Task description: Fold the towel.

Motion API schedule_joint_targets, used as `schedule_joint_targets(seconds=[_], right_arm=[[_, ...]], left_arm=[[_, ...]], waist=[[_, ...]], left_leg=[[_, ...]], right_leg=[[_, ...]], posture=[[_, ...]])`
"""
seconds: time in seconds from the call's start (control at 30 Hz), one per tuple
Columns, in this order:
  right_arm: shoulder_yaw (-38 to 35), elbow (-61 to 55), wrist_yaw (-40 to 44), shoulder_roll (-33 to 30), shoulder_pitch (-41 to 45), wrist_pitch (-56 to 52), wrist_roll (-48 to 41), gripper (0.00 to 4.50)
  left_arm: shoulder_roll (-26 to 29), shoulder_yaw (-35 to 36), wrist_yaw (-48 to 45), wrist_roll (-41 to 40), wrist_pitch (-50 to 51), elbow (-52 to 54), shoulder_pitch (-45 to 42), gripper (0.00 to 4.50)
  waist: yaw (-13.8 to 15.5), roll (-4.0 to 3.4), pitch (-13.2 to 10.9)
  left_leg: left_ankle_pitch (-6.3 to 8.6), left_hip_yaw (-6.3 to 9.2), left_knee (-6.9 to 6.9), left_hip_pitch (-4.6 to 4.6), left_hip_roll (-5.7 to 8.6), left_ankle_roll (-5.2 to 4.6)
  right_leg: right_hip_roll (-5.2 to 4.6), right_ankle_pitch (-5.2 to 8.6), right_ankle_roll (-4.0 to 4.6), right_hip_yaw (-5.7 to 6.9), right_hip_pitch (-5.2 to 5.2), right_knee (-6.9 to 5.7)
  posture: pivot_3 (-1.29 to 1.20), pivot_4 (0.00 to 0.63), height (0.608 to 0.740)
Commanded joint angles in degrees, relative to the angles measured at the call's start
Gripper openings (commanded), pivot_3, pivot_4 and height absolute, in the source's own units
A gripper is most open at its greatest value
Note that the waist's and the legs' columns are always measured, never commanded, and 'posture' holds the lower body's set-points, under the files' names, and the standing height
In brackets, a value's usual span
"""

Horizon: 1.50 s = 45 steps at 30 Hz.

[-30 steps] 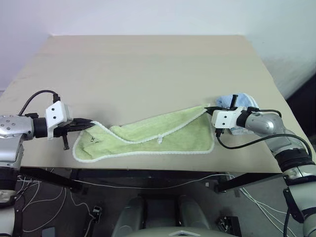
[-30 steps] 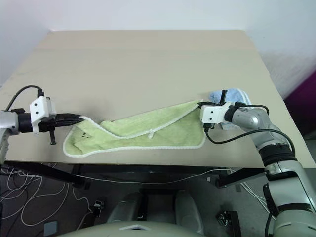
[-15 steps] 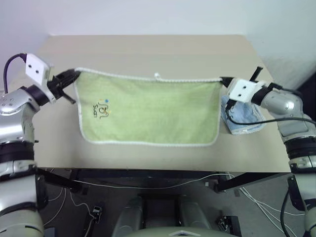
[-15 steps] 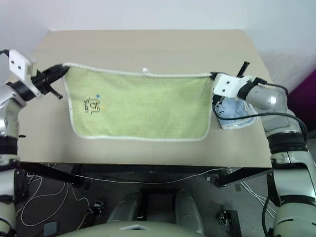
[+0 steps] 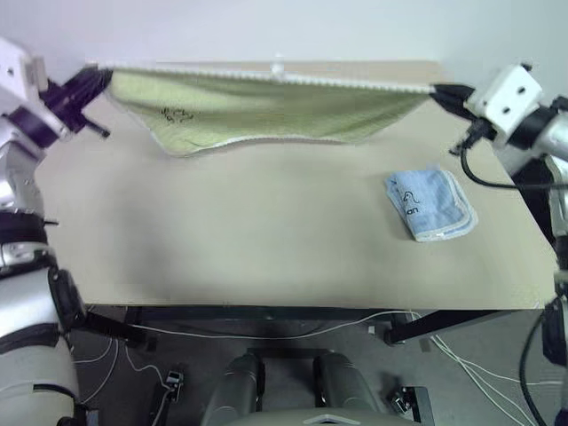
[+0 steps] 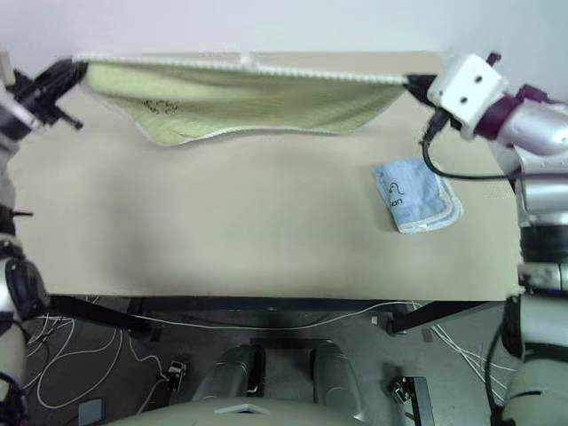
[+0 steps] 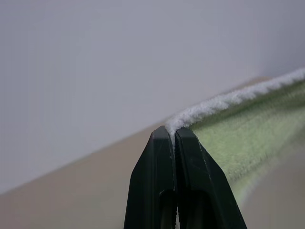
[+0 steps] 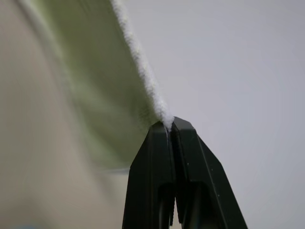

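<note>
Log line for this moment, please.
phase: towel lifted, stretched above table | left gripper: shut on corner | right gripper: shut on other corner | blue towel: folded, on table

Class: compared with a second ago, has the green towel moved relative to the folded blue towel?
Yes. The green towel has risen off the table, now stretched well beyond the blue towel.

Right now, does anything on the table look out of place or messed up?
Nothing stands out. The green towel is stretched flat between the left claw and the right claw, each shut on a top corner, its white edge running straight. The folded blue towel lies tidy on the table.
</note>
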<state>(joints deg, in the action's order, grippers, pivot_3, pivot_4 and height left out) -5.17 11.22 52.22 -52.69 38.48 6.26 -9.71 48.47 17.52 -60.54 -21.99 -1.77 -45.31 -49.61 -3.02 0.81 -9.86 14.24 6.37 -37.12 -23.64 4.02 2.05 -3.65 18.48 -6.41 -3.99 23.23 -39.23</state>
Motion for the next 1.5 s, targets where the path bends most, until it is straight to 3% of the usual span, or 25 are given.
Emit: schedule_joint_targets(seconds=[0.03,0.23,0.5,0.7,0.9,1.07,1.27,1.5], right_arm=[[-4.34,-14.25,5.34,-2.43,-9.84,-9.25,-9.48,0.05],[-6.02,-28.90,9.99,-5.27,-28.19,-20.72,-15.62,0.05],[-6.62,-32.28,14.91,-8.10,-35.00,-25.80,-17.75,0.05],[0.03,-22.62,10.73,-3.55,-23.33,-21.60,-10.10,0.05],[9.90,-2.60,5.72,3.55,-7.99,-13.49,3.27,0.05],[14.12,14.97,1.49,8.65,3.06,-6.16,10.78,0.05],[15.94,29.26,-2.88,12.09,10.08,1.45,16.13,0.05],[16.68,37.30,-5.46,14.22,13.72,7.73,19.10,0.05]], left_arm=[[3.99,2.94,-5.74,-2.12,0.92,6.26,8.81,0.00],[6.96,4.65,-12.43,-7.36,12.00,20.85,25.49,0.00],[9.95,3.22,-13.81,-5.52,14.85,23.32,30.95,0.00],[6.99,-2.52,-7.04,2.92,6.61,14.46,21.20,0.00],[1.41,-11.23,4.41,15.77,-4.75,-4.32,5.01,0.00],[-1.52,-16.23,10.61,22.85,-10.38,-15.53,-2.74,0.00],[-4.85,-19.79,15.46,27.88,-14.19,-22.14,-6.76,0.00],[-5.19,-22.05,15.34,31.55,-14.74,-24.65,-6.35,0.00]], waist=[[-0.04,0.00,0.00],[0.81,0.01,0.00],[1.20,0.01,0.00],[1.15,0.04,0.01],[1.24,0.07,0.02],[0.41,0.08,0.02],[0.37,0.08,0.02],[0.34,0.08,0.02]], left_leg=[[0.00,0.01,0.01,0.01,-0.01,0.00],[0.02,0.02,-0.02,0.01,-0.04,-0.02],[0.04,0.02,0.04,0.18,-0.02,-0.05],[0.04,0.03,0.02,0.25,-0.03,-0.05],[0.04,0.01,-0.02,0.19,0.07,-0.04],[0.02,-0.05,-0.02,-0.18,0.09,-0.03],[-0.01,-0.05,-0.03,-0.18,0.07,0.00],[-0.01,-0.05,-0.04,-0.19,0.08,0.01]], right_leg=[[-0.03,0.00,0.00,0.00,-0.01,0.01],[-0.09,0.00,0.01,-0.03,-0.08,0.03],[-0.15,0.00,0.01,-0.01,-0.29,0.16],[-0.14,-0.01,0.01,0.04,-0.34,0.16],[-0.07,-0.02,-0.01,0.07,-0.25,0.11],[-0.05,-0.02,-0.01,0.05,0.20,0.03],[-0.01,-0.02,-0.01,0.03,0.22,-0.04],[-0.01,-0.02,-0.01,0.03,0.23,-0.05]], posture=[[0.00,0.150,0.740],[0.00,0.150,0.740],[0.00,0.150,0.740],[0.00,0.150,0.740],[0.00,0.150,0.740],[0.00,0.150,0.740],[0.00,0.150,0.740],[0.00,0.150,0.740]])
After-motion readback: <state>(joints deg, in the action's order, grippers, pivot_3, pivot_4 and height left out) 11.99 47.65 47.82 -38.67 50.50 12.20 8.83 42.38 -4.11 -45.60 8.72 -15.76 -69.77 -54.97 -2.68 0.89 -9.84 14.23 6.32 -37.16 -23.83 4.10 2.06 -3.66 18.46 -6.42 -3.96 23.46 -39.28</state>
